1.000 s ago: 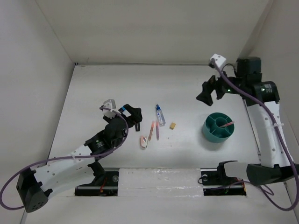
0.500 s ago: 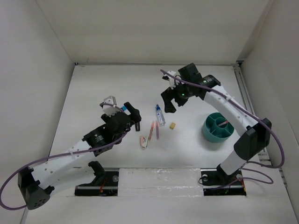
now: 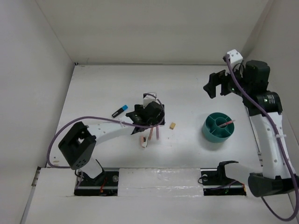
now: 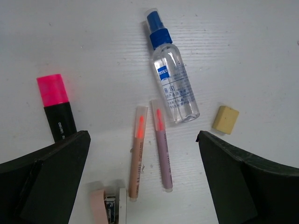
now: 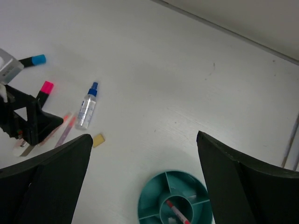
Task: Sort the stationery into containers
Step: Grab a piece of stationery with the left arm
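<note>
My left gripper (image 3: 150, 114) hangs open over the stationery, nothing between its fingers. Under it in the left wrist view lie two thin pink-orange pens (image 4: 137, 151) side by side, a clear blue-capped bottle (image 4: 170, 79), a tan eraser (image 4: 225, 119), a pink-capped highlighter (image 4: 56, 105) and a pinkish stapler (image 4: 106, 207). A blue-capped highlighter (image 3: 120, 111) lies to the left of the gripper. The teal organiser cup (image 3: 205, 128) stands at the right with one pen (image 5: 176, 212) in its centre compartment. My right gripper (image 3: 216, 86) is open, high above and behind the cup (image 5: 145, 205).
White walls close the table on the left, back and right. The right arm's column rises just right of the cup. The left arm (image 3: 107, 128) lies low across the table toward the stationery.
The left gripper has swung right, from beside the blue-capped highlighter to over the pens and bottle. The right arm reached toward the bottle, then drew back to the far right.
</note>
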You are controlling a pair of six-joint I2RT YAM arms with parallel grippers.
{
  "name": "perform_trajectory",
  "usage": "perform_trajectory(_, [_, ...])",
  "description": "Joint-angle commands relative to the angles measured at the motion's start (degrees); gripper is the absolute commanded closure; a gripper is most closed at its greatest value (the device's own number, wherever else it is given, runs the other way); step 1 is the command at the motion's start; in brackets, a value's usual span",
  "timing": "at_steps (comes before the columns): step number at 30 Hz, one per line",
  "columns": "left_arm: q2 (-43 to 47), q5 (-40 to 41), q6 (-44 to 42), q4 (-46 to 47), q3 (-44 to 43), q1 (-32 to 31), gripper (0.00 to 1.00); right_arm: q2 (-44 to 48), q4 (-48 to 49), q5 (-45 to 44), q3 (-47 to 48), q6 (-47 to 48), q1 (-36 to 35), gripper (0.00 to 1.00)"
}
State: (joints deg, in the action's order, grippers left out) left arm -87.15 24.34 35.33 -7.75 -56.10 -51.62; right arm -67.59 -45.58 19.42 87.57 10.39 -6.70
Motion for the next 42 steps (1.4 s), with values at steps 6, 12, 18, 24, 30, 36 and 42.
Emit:
perform_trajectory(6, [-3.5, -2.5, -4.1, 1.1, -3.6, 1.4, 0.15, 7.6, -3.2, 6.5, -3.1, 5.8, 6.5, 0.01])
perform_trajectory(12, [-5.0, -5.4, -4.7, 1.7, -2.3, 2.5, 0.21, 9.6, -3.7, 8.9, -4.9, 6.3, 9.0, 0.01])
perform_trajectory(18, [-6.8, -8.0, -6.1, 0.5, -2.3, 4.3, 0.32, 10.1, -3.7, 11.8, -5.6, 6.8, 9.5, 0.01])
perform_trajectory(24, [-8.6, -9.3, -6.1, 1.2, -0.6, 4.3, 0.38, 10.1, -4.3, 13.4, -5.6, 7.4, 10.0, 0.01])
perform_trajectory(30, [-11.1, -11.2, -5.5, 2.2, 1.0, 4.3, 0.42, 10.1, -4.3, 14.5, -6.2, 9.1, 10.0, 0.01])
perform_trajectory(36, [-11.6, -11.2, -5.5, 2.7, 1.0, 4.3, 0.43, 10.1, -4.3, 15.0, -6.7, 9.1, 10.0, 0.01])
perform_trajectory(42, [-12.7, -10.7, -5.0, 2.2, 0.5, 4.3, 0.58, 10.1, -4.3, 15.0, -6.7, 9.1, 10.0, 0.01])
